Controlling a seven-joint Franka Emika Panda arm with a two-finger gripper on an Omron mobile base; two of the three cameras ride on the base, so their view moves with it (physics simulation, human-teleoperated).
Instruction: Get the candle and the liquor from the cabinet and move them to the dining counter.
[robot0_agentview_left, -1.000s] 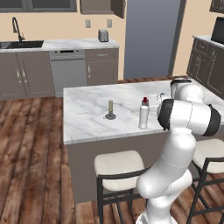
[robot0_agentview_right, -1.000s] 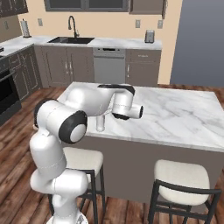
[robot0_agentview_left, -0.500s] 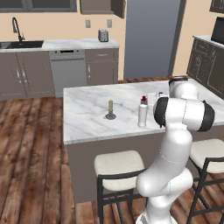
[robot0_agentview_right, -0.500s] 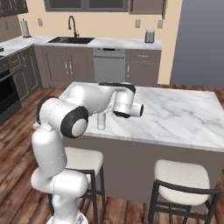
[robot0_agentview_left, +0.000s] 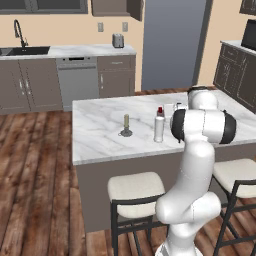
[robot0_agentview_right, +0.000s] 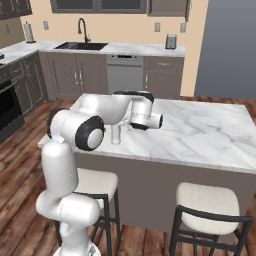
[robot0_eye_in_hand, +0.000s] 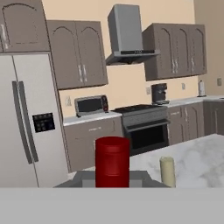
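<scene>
Gripper (robot0_eye_in_hand: 112, 183) pinches liquor (robot0_agentview_left: 159, 126) below its red cap, bottle upright above the bench (robot0_agentview_left: 100, 135); candle (robot0_agentview_left: 126, 125) stands just beside, already delivered.

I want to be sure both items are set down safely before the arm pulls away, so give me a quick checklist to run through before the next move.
1. Candle standing upright on the dining counter: ok.
2. Liquor bottle set down on the marble top: not ok; it is still held above it.
3. Bottle and candle apart, not touching: ok.
4. Both items well in from the counter's edges: ok.
5. Gripper let go of the bottle: not ok; in the hand view the red cap sits right in front of the camera and the gripper is shut.
6. Stool below clear of the arm: cannot tell.
</scene>
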